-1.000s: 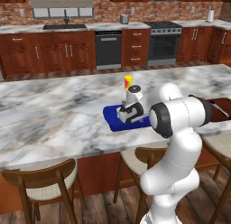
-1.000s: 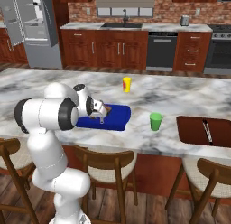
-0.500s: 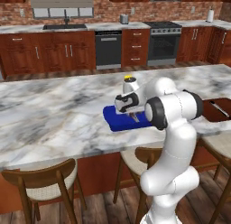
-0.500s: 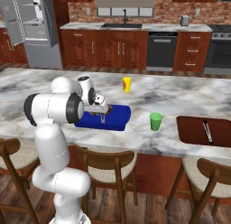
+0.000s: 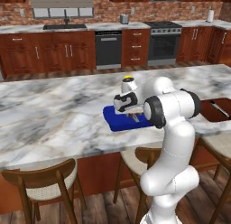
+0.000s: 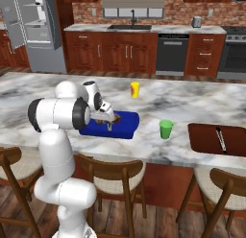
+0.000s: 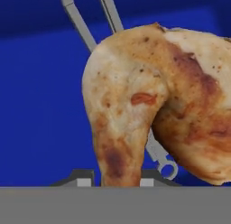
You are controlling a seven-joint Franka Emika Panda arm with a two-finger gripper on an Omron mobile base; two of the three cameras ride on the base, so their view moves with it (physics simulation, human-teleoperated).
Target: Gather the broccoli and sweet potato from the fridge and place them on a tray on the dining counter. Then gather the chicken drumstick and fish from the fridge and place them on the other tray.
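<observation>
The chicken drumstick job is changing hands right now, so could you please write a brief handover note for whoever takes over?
Claw: shut on the chicken drumstick, held just over the blue tray on the dining counter.
Done: drumstick brought to the blue tray.
Left: release it there. Broccoli, sweet potato and fish can't be seen on either tray, so check them.
The brown tray holds utensils. A green cup stands between the trays.

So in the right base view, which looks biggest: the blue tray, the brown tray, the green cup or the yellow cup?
1. Blue tray and brown tray: look about alike, so no ranking.
2. Green cup
3. Yellow cup, smallest, though it stands farther from the camera.
</observation>
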